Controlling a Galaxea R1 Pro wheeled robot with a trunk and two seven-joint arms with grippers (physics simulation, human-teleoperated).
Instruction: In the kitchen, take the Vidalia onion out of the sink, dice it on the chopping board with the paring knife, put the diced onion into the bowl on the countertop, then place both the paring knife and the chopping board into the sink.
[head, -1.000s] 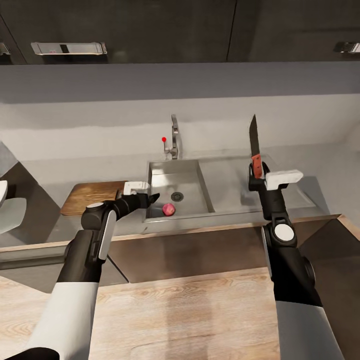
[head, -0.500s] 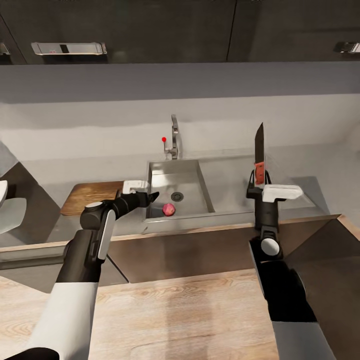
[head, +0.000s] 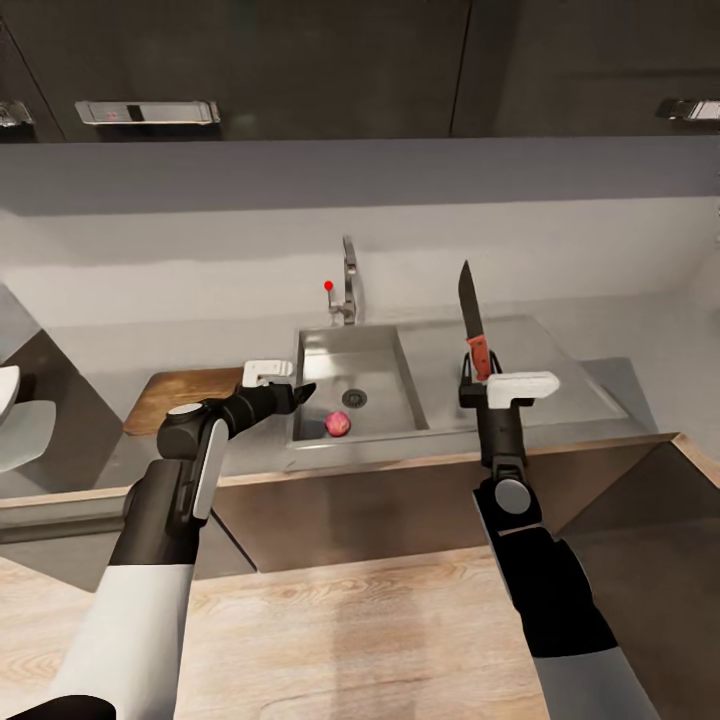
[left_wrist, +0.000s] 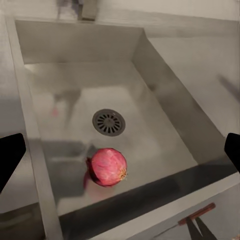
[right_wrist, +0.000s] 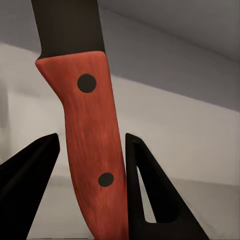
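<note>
One onion (left_wrist: 107, 166) lies in the sink (head: 375, 352); right tool (head: 478, 372) grips the paring knife (head: 471, 315), left tool (head: 300, 393) spread wide.

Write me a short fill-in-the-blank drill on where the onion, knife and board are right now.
1. The Vidalia onion lies inside the ____, near the drain.
2. The right end effector holds the paring knife with its blade pointing ____.
3. The chopping board lies on the countertop to the ____ of the basin.
4. The left end effector hovers open above the onion, not ____ it.

Missing words: sink; up; left; touching
</note>
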